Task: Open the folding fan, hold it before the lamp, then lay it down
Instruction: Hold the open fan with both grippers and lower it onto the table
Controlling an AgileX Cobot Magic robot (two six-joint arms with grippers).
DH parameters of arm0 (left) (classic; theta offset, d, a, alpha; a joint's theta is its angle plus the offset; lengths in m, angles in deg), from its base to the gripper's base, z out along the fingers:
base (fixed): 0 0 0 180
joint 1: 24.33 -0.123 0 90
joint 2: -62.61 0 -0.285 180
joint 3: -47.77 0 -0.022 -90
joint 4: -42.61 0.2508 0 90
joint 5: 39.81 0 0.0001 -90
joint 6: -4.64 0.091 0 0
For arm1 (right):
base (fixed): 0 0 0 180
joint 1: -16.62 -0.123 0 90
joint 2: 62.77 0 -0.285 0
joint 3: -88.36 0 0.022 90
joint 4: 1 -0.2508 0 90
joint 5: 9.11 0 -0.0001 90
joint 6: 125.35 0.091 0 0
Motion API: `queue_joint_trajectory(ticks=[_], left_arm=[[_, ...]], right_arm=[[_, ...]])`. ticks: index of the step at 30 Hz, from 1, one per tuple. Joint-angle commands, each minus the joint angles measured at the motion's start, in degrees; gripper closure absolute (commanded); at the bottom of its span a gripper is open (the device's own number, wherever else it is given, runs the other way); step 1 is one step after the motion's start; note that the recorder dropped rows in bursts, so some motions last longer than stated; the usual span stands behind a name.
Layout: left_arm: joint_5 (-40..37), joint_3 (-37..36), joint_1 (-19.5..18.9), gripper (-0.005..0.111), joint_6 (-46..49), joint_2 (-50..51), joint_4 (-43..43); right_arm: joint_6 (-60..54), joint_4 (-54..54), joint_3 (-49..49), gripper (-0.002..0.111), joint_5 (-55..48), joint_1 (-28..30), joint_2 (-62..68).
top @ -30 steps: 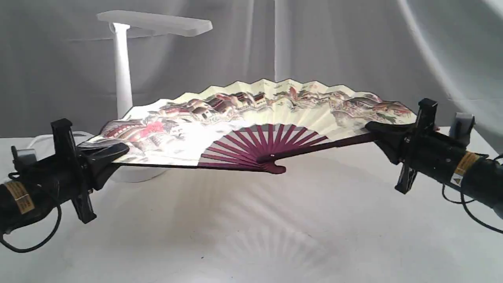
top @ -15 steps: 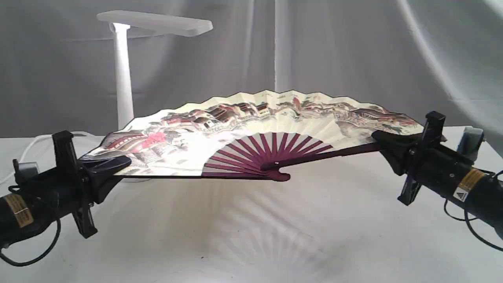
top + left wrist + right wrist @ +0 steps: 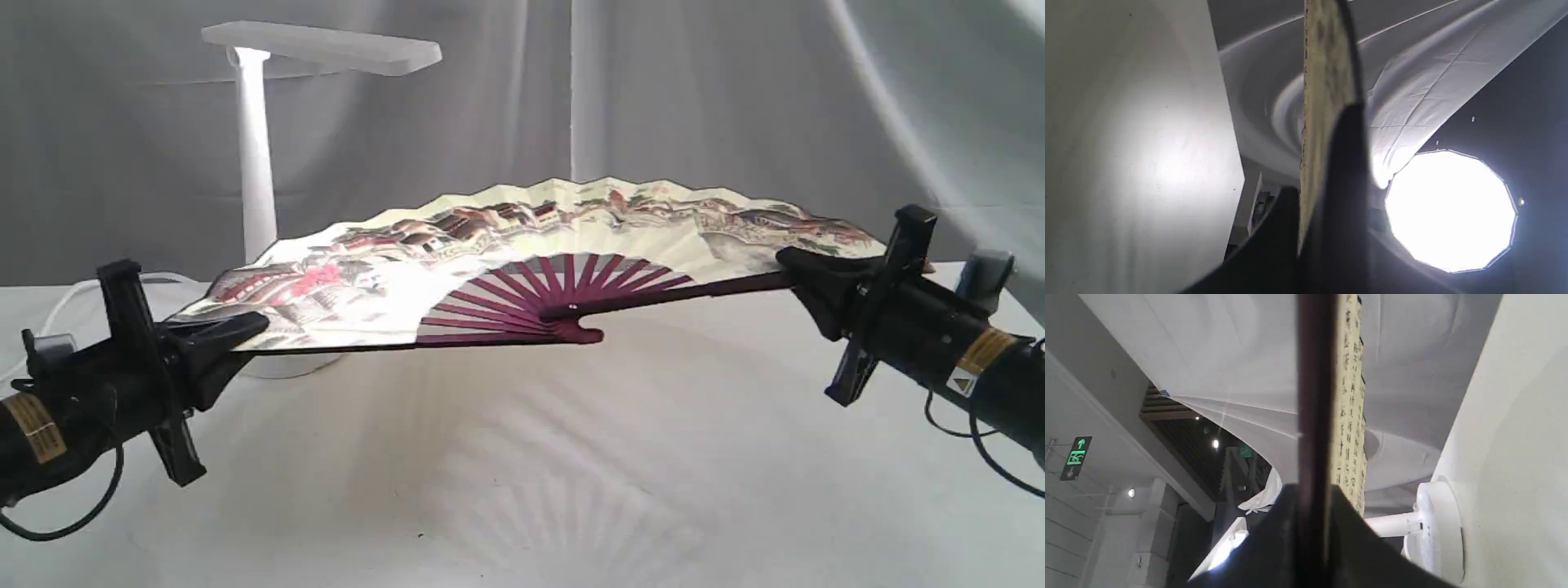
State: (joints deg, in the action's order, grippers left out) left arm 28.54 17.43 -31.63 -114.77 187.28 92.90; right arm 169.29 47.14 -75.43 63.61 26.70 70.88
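The folding fan [image 3: 522, 245] is spread fully open and held in the air above the table, its painted cream leaf tilted nearly flat and its maroon ribs meeting at the pivot in front. My left gripper [image 3: 233, 331] is shut on the fan's left guard, and my right gripper [image 3: 796, 265] is shut on the right guard. The white lamp [image 3: 257, 147] stands behind the fan's left half, head overhanging it; the fan hides most of its round base. The left wrist view shows the fan [image 3: 1323, 102] edge-on between dark fingers. The right wrist view shows the guard [image 3: 1314, 396] and lamp base [image 3: 1437, 531].
A white table [image 3: 571, 490] lies under the fan, carrying the fan's ribbed shadow. Grey cloth backdrop [image 3: 735, 106] hangs behind. The lamp's white cord [image 3: 65, 298] runs along the table at far left. A bright round studio light [image 3: 1449, 210] fills part of the left wrist view.
Both grippers dipped with the fan half a second ago, then lifted it slightly; the leaf now lies flatter than before.
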Motion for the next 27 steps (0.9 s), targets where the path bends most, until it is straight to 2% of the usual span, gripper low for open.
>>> queue_joint_trajectory(ticks=[1, 8, 13, 27], left_arm=[[1.6, 0.1, -1.4, 0.107, -3.1, -3.4, -8.0], [1.6, 0.1, -1.4, 0.107, -3.1, -8.5, -7.8], [-3.0, 0.1, -1.4, 0.107, -3.1, -12.6, -6.5], [-6.7, 0.0, -1.4, 0.107, -3.1, -18.8, -5.9]], right_arm=[[0.4, -10.1, 0.2, 0.108, -2.8, 1.9, -2.6], [2.3, -9.4, 0.2, 0.108, -2.8, 1.9, -5.8], [3.0, -9.4, 0.2, 0.108, -2.8, 1.9, -8.5], [4.9, -8.2, 0.2, 0.108, -2.8, 1.9, -10.9]])
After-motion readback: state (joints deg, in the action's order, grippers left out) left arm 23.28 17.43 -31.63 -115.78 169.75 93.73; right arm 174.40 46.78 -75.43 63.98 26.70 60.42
